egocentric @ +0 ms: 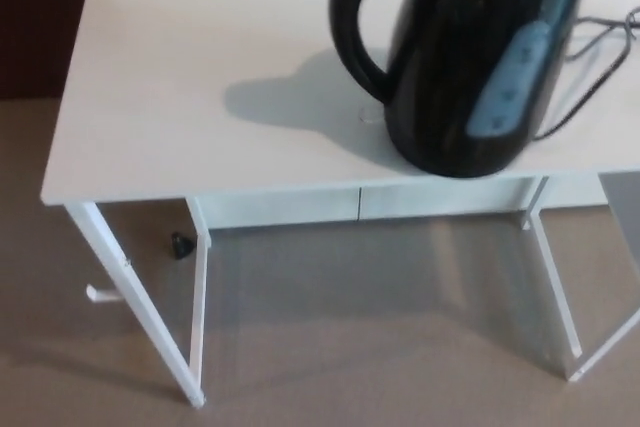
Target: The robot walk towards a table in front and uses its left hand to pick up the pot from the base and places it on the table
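A black electric kettle, the pot (pixel 470 57), stands on the white table (pixel 190 117) at the right of the head view. Its loop handle (pixel 352 32) points to the left, and a pale blue water window runs down its front. Its top is cut off by the upper edge of the picture. I cannot make out its base under it. Neither of my hands shows in this view.
A dark power cable (pixel 600 57) trails over the tabletop behind the kettle toward the right edge. The table stands on thin white legs (pixel 135 292) over a beige carpet. A small black object (pixel 181 245) lies on the floor under the table.
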